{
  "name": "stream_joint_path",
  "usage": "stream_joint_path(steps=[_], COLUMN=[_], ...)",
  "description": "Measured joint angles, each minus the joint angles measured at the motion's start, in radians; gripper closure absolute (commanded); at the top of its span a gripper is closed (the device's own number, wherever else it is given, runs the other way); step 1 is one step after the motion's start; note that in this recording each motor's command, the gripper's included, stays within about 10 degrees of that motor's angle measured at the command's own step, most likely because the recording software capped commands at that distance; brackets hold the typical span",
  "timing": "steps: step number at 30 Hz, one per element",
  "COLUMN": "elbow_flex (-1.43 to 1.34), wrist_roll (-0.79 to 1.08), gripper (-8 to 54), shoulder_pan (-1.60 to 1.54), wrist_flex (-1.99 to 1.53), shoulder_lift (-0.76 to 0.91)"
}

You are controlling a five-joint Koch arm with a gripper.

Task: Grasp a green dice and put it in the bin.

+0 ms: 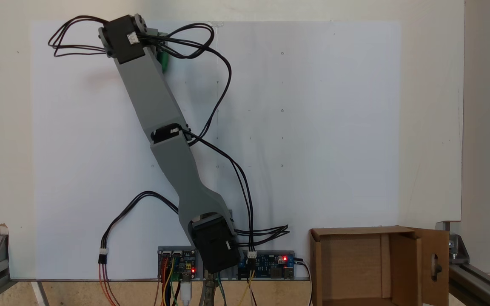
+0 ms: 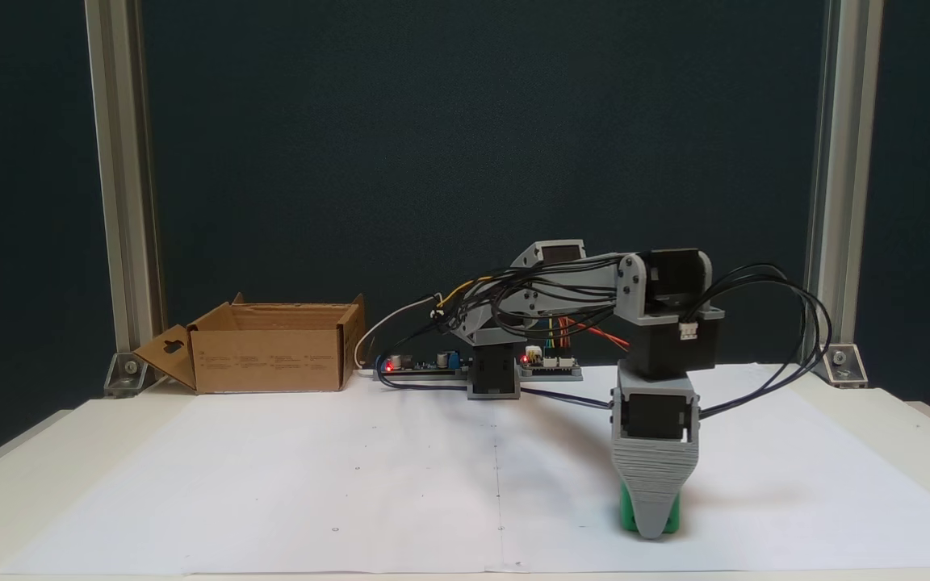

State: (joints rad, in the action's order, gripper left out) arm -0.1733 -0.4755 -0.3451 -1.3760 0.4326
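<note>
The green dice (image 1: 164,59) (image 2: 629,515) lies on the white paper, far from the arm's base. In a fixed view from above it peeks out at the right of the arm's wrist, at the upper left of the sheet. My gripper (image 2: 652,524) points straight down with its tip at the paper. One grey jaw stands right in front of the dice and covers its middle, so green shows on both sides of it. The other jaw is hidden behind. The bin (image 1: 355,230) (image 2: 263,359), an open brown cardboard box, stands beside the arm's base, with a flap with an oval cut-out folded outward.
Controller boards (image 1: 266,261) (image 2: 550,367) with red lights sit at the arm's base. Black cables (image 2: 796,323) loop out beside the wrist. Aluminium frame posts (image 2: 122,202) stand at the table's back corners. The white paper (image 1: 313,127) covers most of the table.
</note>
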Motion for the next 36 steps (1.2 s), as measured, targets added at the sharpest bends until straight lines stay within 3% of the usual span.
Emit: stream_joint_path(steps=[3, 13, 23, 36], elbow_flex=[-0.133, -0.957, -1.134, -1.135], wrist_roll=[0.0, 0.002, 0.011, 0.33], gripper=[34.0, 34.0, 34.0, 34.0], shoulder_pan=[0.017, 0.069, 0.273, 0.842], wrist_flex=[0.026, 0.417, 0.485, 0.17], shoulder_lift=[0.058, 0.534, 1.031, 1.282])
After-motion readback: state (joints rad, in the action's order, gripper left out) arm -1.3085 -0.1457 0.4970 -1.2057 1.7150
